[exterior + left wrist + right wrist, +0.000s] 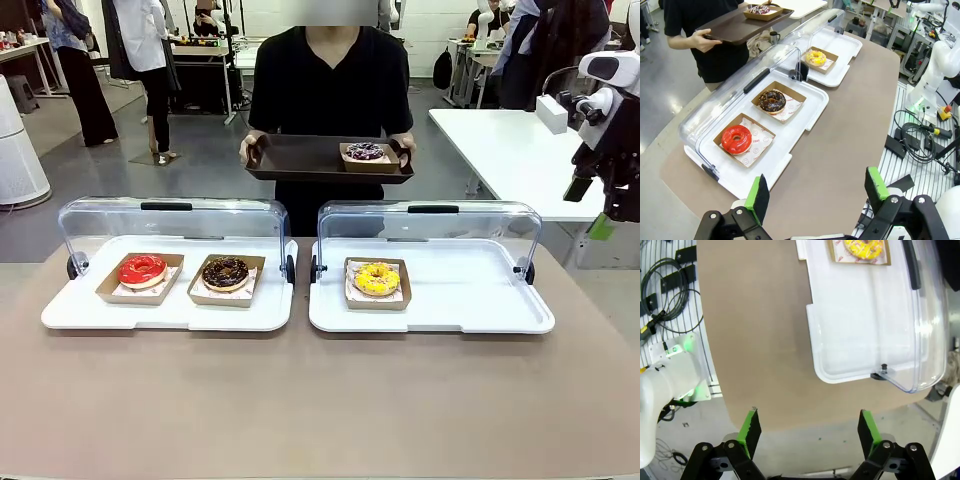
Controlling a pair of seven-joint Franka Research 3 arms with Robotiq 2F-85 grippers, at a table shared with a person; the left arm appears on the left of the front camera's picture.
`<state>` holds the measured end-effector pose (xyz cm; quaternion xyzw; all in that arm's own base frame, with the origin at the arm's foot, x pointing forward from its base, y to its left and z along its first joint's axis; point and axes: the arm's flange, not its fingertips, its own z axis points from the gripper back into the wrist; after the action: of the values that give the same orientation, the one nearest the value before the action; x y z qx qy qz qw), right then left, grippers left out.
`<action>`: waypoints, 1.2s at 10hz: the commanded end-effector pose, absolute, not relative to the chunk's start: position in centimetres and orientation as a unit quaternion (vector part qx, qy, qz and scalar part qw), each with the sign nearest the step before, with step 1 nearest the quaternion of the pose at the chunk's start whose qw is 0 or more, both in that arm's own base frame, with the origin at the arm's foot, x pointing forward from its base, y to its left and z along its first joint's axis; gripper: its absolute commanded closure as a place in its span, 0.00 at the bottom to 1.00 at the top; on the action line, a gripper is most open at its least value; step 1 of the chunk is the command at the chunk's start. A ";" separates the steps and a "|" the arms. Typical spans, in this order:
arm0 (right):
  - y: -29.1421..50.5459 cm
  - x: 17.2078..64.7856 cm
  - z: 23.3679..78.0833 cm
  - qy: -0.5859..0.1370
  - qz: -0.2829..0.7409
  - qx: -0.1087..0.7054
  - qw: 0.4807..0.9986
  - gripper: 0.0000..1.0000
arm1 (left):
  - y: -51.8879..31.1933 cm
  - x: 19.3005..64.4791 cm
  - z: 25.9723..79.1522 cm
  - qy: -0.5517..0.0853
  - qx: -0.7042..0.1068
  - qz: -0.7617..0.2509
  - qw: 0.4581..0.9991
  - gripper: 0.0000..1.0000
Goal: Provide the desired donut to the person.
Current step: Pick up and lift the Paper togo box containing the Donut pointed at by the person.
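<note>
The person (330,80) in a black T-shirt stands at the far side and holds a brown serving tray (300,160) with both hands. On it lies a dark purple donut (365,151) in a cardboard tray. On the table, a red donut (142,270) and a chocolate donut (226,272) sit in the left white tray (160,315). A yellow donut (377,278) sits in the right white tray (470,300). My left gripper (816,175) hangs open, high over the table's near left edge. My right gripper (809,411) is open too, high beyond the table's right end.
Both white trays have clear lids (170,215) tipped up at the back. The brown tabletop (320,400) in front of the trays is bare. My right arm (610,80) is raised at the right edge. Cables (920,145) lie on the floor beside the table. Another white table (500,140) stands behind at the right.
</note>
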<state>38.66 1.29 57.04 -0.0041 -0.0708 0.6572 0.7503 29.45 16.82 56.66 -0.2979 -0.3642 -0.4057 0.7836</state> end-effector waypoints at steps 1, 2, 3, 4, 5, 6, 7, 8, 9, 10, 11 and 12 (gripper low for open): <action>1.3 38.6 57.3 -0.065 0.657 -0.001 0.751 0.00 | 16.9 29.4 56.6 -0.370 -0.298 -0.411 0.778 0.00; 1.3 38.6 57.3 -0.065 0.657 -0.001 0.751 0.00 | 16.9 29.4 56.6 -0.370 -0.298 -0.411 0.778 0.00; 1.3 38.6 57.3 -0.065 0.657 -0.001 0.751 0.00 | 16.9 29.4 56.6 -0.370 -0.298 -0.411 0.778 0.00; 1.3 38.6 57.3 -0.065 0.657 -0.001 0.751 0.00 | 16.9 29.4 56.6 -0.370 -0.298 -0.411 0.778 0.00; 1.3 38.6 57.3 -0.065 0.657 -0.001 0.751 0.00 | 16.9 29.4 56.6 -0.370 -0.298 -0.411 0.778 0.00; 1.3 38.7 57.0 -0.071 0.657 -0.004 0.750 0.00 | 16.9 29.4 56.6 -0.370 -0.298 -0.411 0.778 0.00; -1.2 39.0 56.6 -0.079 0.674 0.105 0.727 0.00 | 16.9 29.4 56.6 -0.370 -0.298 -0.411 0.778 0.00; -3.8 39.9 55.9 -0.121 0.690 0.129 0.702 0.00 | 16.9 29.4 56.6 -0.370 -0.298 -0.411 0.778 0.00; -6.1 40.1 55.2 -0.166 0.692 0.179 0.680 0.00 | 16.9 29.4 56.6 -0.370 -0.298 -0.411 0.778 0.00; -8.7 40.3 54.4 -0.227 0.669 0.214 0.675 0.00 | 16.9 29.4 56.6 -0.370 -0.298 -0.411 0.778 0.00; -10.9 40.5 53.9 -0.284 0.647 0.250 0.662 0.00 | 16.9 29.4 56.6 -0.370 -0.298 -0.411 0.778 0.00; -13.0 40.4 53.6 -0.345 0.617 0.289 0.646 0.00 | 16.9 29.4 56.6 -0.370 -0.298 -0.411 0.778 0.00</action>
<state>39.28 -11.89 53.51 0.2297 -0.3027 0.6374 0.6703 29.42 16.86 56.66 -0.2977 -0.3643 -0.4052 0.7839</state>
